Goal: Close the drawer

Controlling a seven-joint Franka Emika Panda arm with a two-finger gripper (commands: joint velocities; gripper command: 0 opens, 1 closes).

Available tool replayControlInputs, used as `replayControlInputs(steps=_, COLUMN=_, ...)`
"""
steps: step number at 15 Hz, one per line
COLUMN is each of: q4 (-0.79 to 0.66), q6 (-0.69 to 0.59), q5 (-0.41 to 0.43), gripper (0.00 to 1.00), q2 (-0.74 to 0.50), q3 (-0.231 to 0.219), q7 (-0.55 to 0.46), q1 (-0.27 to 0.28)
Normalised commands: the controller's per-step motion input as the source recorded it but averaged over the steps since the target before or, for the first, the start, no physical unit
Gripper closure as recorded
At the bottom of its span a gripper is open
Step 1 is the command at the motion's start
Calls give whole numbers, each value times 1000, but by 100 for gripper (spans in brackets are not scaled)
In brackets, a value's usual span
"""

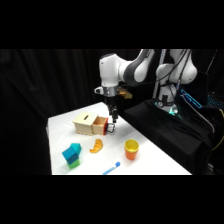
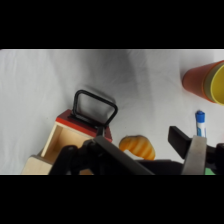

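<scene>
Two nested cups, yellow and orange, are standing upright on the white table (image 1: 150,162), toward its near right part. A stack of teal and green blocks is sitting near the table's left edge. Between them, a small orange curved piece (image 1: 96,145) is lying flat. A blue-tipped pen-like object (image 1: 112,168) is lying at the near edge, below the cups and apart from them.

Counted on table (image 1: 150,159): one box (image 1: 86,123), one drawer (image 1: 102,125), one stack of teal and green blocks, two nested cups, one orange piece (image 1: 96,145), one blue pen (image 1: 112,168).
</scene>
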Motion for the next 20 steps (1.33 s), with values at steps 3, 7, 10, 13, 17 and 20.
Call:
replayControlInputs(steps=3, q4=-274, q6=393, q5=-9, gripper=0, q2=-71, q3=15, q7=428, q1=33)
replayControlInputs(steps=7, q4=-221, q6=456, q5=53, gripper=0, q2=4, q3=18, q7=317, q1=42)
replayControlInputs(steps=10, q4=-173, q6=558, q5=27, gripper=0, q2=80, q3=-11, q7=261, q1=55)
replayControlInputs(steps=13, q4=-122, q6=505, q5=-41, gripper=0, q2=135, q3=-83, q7=262, q1=107)
replayControlInputs(steps=17, q4=-49, q6=477, q5=-145, gripper=0, q2=210, q3=-283, q7=308, q1=260)
replayControlInputs(steps=20, q4=40, q6=411, q5=-216, gripper=0, q2=267, q3=-394, q7=398, q1=343)
